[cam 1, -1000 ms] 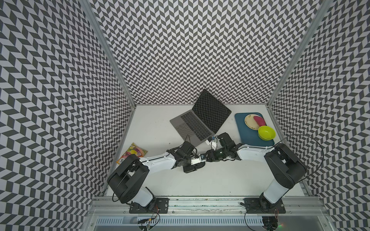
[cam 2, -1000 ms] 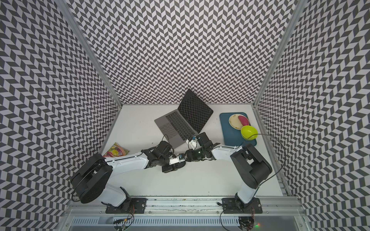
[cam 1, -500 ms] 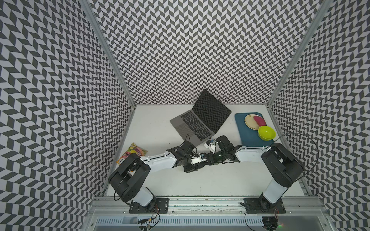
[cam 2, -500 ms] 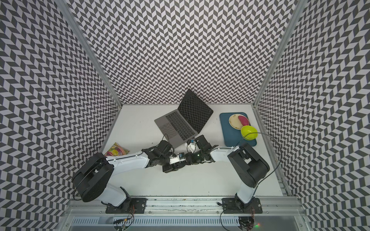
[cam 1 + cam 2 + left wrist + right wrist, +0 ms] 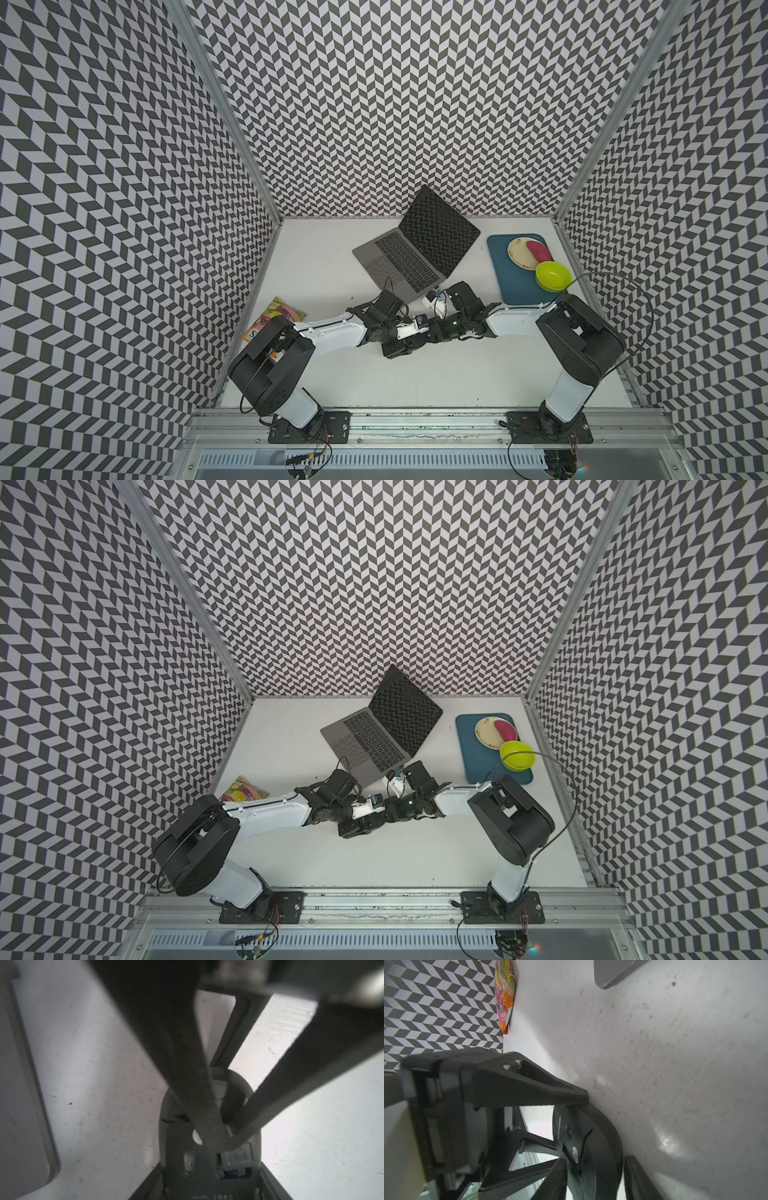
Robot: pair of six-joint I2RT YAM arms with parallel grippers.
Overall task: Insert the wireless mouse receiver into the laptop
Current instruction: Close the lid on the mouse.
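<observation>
The open grey laptop lies at the back middle of the table. In front of it both arms meet. My left gripper is shut on the sides of a black mouse, whose underside faces the left wrist camera. In a top view the left gripper is low over the table. My right gripper is open. Its fingers reach over the mouse's open compartment, and the mouse's ribbed edge shows between them. I cannot make out the wireless mouse receiver.
A colourful snack bag lies by the left wall. A blue tray at the right holds a plate and a green bowl. Patterned walls close in three sides. The laptop's front corner is near both grippers.
The right gripper has moved down a little, at the left gripper and the mouse, and its fingers have narrowed a little. The left arm has stayed still.
</observation>
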